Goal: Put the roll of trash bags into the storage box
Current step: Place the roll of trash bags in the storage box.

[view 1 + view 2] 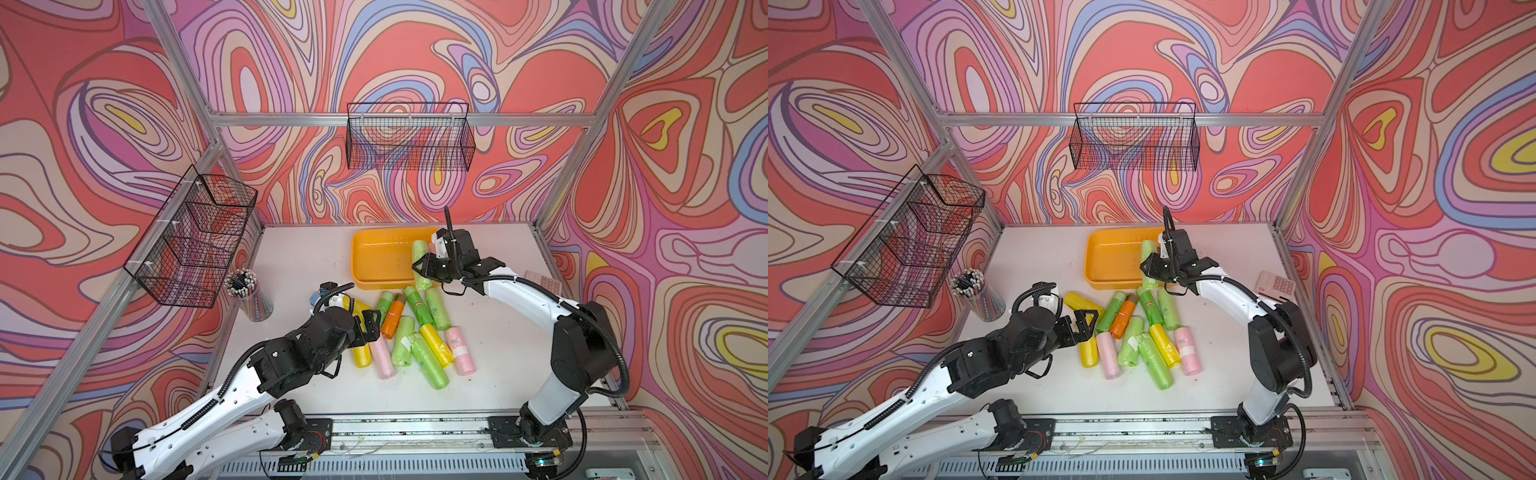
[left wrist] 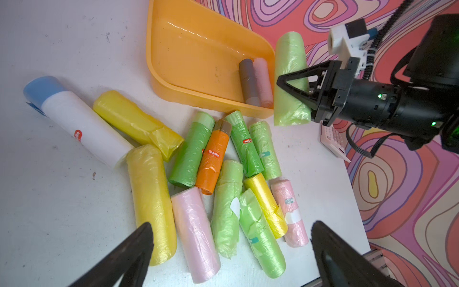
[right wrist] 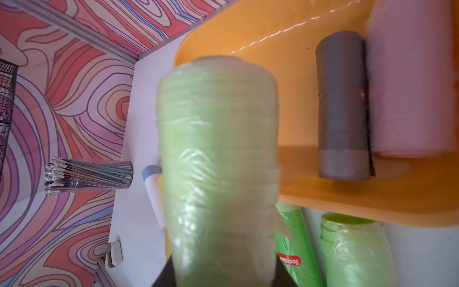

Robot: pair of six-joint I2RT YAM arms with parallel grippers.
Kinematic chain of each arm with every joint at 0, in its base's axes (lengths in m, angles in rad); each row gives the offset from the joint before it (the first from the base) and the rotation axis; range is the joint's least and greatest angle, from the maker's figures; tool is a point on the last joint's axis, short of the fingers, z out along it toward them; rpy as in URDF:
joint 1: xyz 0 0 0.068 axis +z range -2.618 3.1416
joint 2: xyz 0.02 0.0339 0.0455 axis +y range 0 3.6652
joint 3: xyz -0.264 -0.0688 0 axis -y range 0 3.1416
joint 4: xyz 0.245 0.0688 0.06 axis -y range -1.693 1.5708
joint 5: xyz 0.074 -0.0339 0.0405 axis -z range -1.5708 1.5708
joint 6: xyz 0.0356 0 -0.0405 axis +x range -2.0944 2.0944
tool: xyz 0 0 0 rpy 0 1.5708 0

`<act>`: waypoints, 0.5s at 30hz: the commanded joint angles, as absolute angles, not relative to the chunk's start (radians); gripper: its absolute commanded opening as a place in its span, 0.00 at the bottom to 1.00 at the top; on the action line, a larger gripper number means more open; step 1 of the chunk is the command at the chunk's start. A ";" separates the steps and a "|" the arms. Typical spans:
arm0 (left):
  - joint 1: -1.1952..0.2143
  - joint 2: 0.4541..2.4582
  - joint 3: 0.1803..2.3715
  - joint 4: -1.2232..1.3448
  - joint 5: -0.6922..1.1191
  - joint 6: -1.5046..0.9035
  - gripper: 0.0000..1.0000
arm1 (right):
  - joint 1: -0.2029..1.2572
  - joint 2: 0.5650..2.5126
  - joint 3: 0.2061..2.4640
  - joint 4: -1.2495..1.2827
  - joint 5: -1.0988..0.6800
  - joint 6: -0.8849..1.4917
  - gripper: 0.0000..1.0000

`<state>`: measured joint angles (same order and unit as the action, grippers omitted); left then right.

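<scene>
My right gripper (image 1: 423,268) is clamped around a pale green roll of trash bags (image 1: 419,249) held over the near rim of the orange storage box (image 1: 374,257), my left gripper (image 1: 1086,322) gapes empty, and releasing here could tip the roll out onto the tabletop (image 1: 498,353).

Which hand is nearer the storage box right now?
Right. The right hand holds a light green roll right at the storage box's near rim. The left hand, open, hovers over the loose rolls on the table, apart from the box.
</scene>
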<state>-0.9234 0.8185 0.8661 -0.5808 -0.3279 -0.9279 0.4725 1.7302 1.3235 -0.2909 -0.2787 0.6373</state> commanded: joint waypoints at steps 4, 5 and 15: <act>-0.928 0.819 0.900 -0.616 -0.380 -0.902 1.00 | 0.484 1.852 1.430 -0.268 -0.245 0.598 0.10; -0.928 0.820 0.901 -0.620 -0.383 -0.899 1.00 | 0.484 1.871 1.444 -0.270 -0.242 0.597 0.09; -0.929 0.834 0.908 -0.645 -0.405 -0.892 1.00 | 0.483 2.034 1.588 -0.294 -0.230 0.585 0.05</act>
